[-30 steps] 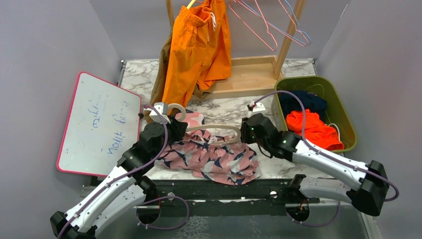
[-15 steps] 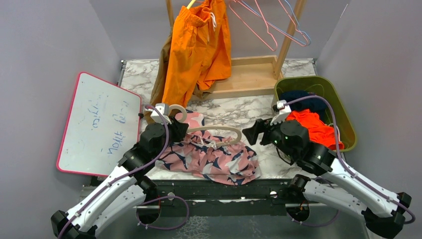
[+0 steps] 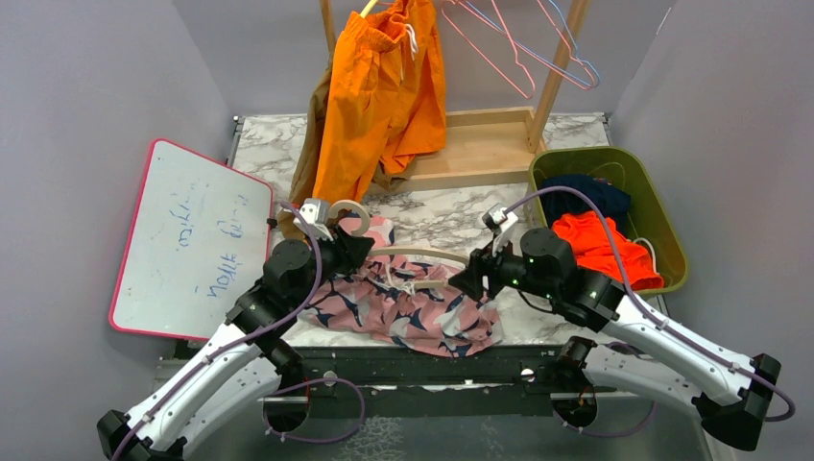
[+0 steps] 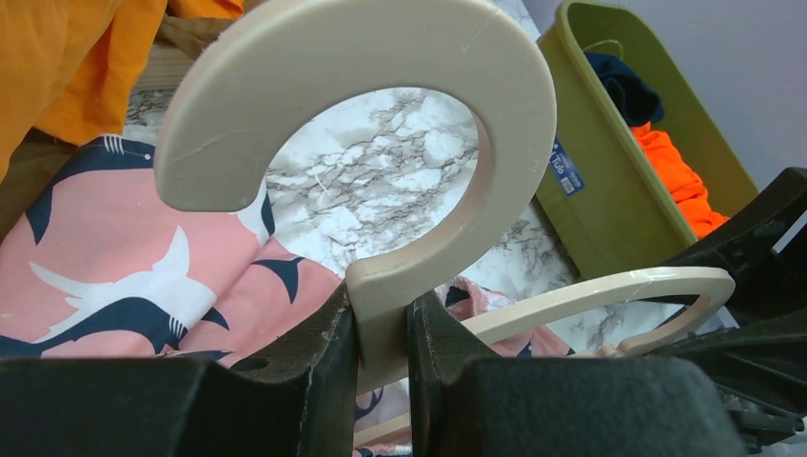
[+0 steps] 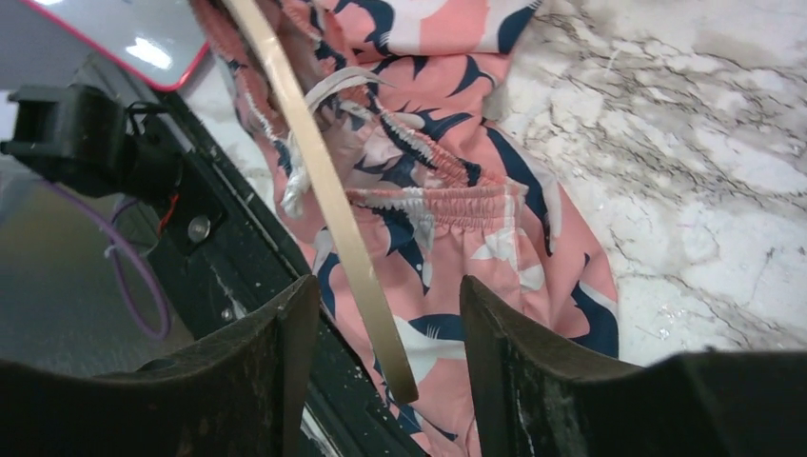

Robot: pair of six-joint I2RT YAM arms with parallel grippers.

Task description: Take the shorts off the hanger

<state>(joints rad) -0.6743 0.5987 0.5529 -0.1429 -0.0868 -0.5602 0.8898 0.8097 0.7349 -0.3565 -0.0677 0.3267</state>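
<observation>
Left wrist view: your left gripper [image 4: 381,328] is clamped narrow on the neck of the beige hanger [image 4: 381,57], just below the hook. The grip looks solid and the hook sits upright between the pads.

Right gripper [image 5: 385,290] is open. The jaws straddle the tip of the hanger's arm at the end away from the hook, with a gap showing on both sides, so it isn't gripping anything.

The pink shorts [image 3: 422,307] lie bunched flat on the table, under the hanger and spilling to its near side. In the right wrist view the elastic waistband [image 5: 428,200] sits touching the hanger's arm, and a white drawstring [image 5: 319,90] crosses it. I can't tell whether the waistband is still looped over that arm or only lies against it.

Step in hand, as I read it: strip-off. Hanger is pinned, the shorts are not yet free.

Next move:
- Keep the left clamp until the right has closed on the hanger, then open it.
- Keep the right jaws around the end of the hanger's arm.
- Close on the hanger's arm.
- Watch the drawstring: it's the likely snag.
</observation>
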